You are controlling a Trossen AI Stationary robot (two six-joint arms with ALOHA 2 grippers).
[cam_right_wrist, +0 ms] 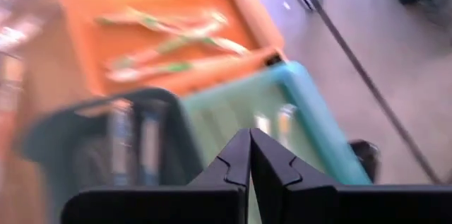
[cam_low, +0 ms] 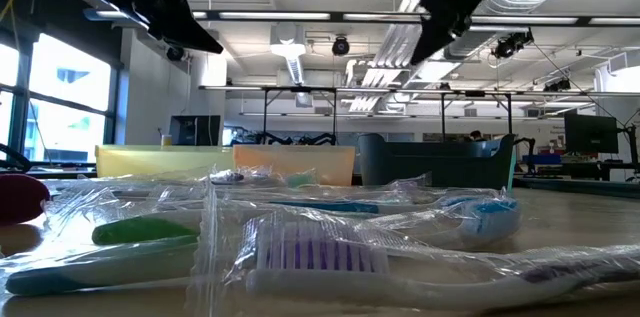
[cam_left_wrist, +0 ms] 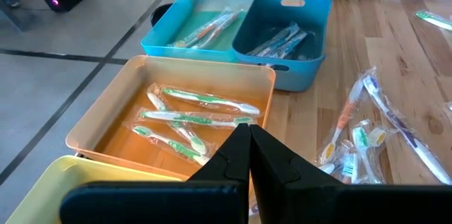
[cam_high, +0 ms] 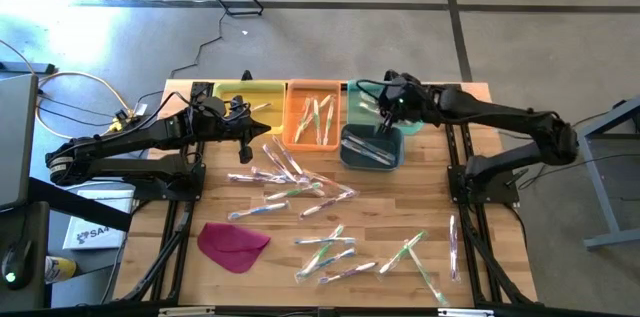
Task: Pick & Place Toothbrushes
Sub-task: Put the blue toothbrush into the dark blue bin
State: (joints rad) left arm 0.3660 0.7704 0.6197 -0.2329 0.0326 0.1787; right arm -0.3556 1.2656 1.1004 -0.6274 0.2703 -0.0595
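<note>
Legible text, overall: almost none.
Floor item beside table: a white printed sheet or box (cam_high: pixel 92 229), lying below the left arm at the table's left edge in the high view, carries dark lettering that appears to begin "SA"; the remainder cannot be read.
Toothbrushes (cam_high: pixel 300 189): clear wrappers show no readable print in any view.
Bins: the orange bin (cam_left_wrist: pixel 123 111) and the blue bins (cam_left_wrist: pixel 282 22) carry no readable label.
Room background, low view: monitors and fixtures show no readable signs.

right wrist view motion-blurred, orange tray (cam_left_wrist: pixel 42 185) cut off by edge
</note>
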